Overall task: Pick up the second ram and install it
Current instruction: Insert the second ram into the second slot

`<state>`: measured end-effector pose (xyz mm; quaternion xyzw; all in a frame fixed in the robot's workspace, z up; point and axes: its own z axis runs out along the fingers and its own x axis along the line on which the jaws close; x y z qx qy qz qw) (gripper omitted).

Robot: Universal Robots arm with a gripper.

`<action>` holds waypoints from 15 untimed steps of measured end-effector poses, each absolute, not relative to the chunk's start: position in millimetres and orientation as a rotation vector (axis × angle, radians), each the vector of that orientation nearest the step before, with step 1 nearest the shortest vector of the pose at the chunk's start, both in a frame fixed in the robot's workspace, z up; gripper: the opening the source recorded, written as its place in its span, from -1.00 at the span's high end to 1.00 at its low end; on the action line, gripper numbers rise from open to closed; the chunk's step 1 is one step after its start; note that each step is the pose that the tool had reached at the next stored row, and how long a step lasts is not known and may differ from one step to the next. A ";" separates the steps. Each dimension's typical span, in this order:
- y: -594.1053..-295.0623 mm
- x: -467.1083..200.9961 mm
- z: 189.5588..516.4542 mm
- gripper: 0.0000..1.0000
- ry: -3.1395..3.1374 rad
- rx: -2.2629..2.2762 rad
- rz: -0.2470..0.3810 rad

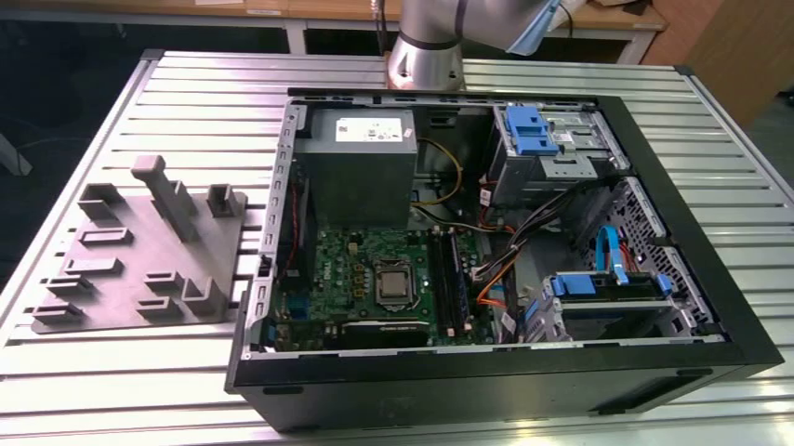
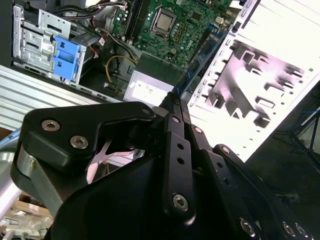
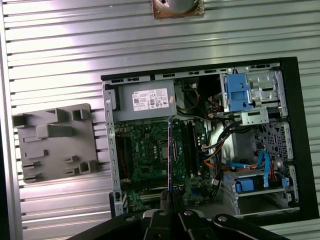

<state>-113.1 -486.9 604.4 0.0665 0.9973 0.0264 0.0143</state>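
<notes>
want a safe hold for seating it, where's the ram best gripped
Across its two flat faces, coming in from one long edge: the second ram is a thin card, seen edge-on in the first wrist view. The gripper pinches it that way.

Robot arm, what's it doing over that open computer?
The gripper holds the second ram, a thin memory board, pinched between its fingers high above the open computer case. The ram is not yet in a slot on the motherboard. A grey fixture block lies beside the case.
</notes>
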 end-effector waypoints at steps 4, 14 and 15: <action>-486.9 -109.2 603.8 0.77 3.105 0.207 0.082; -486.9 -99.8 602.2 0.77 3.105 0.207 0.082; -487.0 -98.9 602.1 0.77 3.105 0.207 0.082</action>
